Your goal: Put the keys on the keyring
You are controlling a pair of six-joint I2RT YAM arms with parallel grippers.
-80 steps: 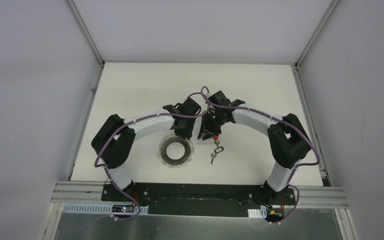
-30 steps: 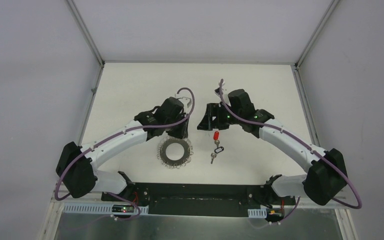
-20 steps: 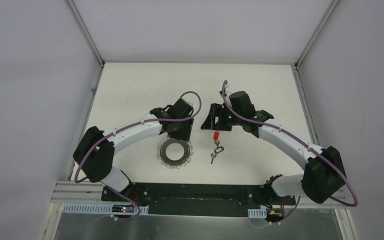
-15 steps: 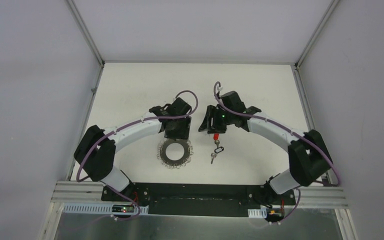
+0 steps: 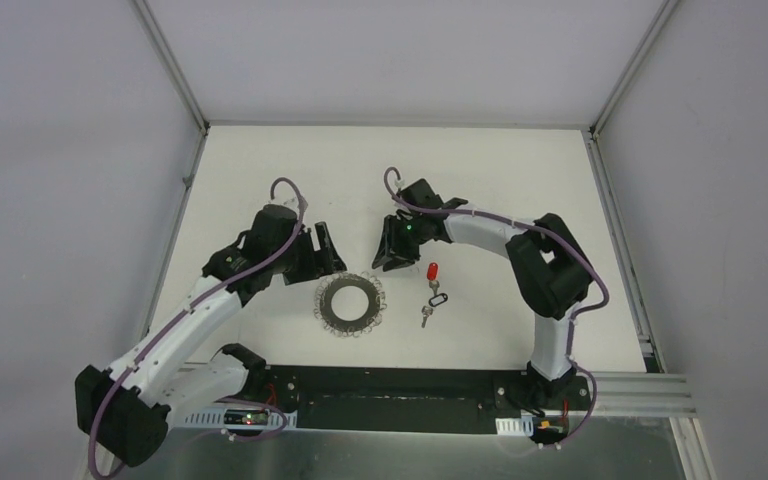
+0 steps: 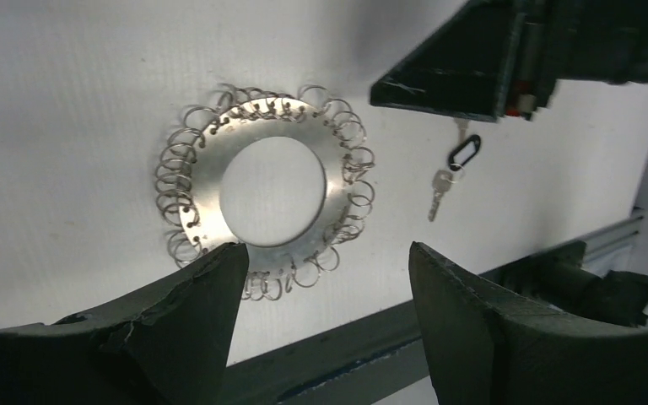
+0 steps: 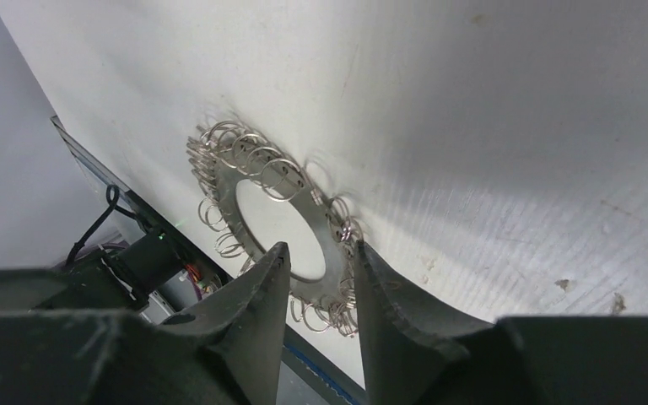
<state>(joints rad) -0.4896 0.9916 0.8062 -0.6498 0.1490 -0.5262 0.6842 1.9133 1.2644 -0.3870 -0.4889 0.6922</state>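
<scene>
**A:** Entry, left side first. Left gripper [image 6: 321,257]: fingers wide apart, nothing between them, hanging over the far-left rim of the keyring [image 6: 261,118]. The ring lies flat on the white table [image 5: 280,170], its wire loops fanned out all round.

**B:** Noted. Right gripper [image 7: 321,253]?

**A:** Only a narrow gap between its fingers, and nothing in it. It sits over the far-right edge of the ring. I cannot tell whether the tips touch the loops. The keys [image 5: 434,296] are flat on the table just right of the ring and apart from it. The red-headed key [image 5: 432,271] is farthest back, then the dark loop, with the silver key nearest the arm bases. Neither gripper holds them.

**B:** So nothing is joined yet. Risks?

**A:** Three, as I judge it.
1. Both grippers crowd the same ring, so a small misjudged approach could knock them together.
2. The ring is thin and flat on a smooth surface. A pinch at the rim may only push it sideways or snag a springy loop and flick it.
3. The right arm passes close to the keys, and a sweep could scatter them out of line.

**B:** Worst one?

**A:** The ring sliding, since it would drag the other steps off target.
</scene>
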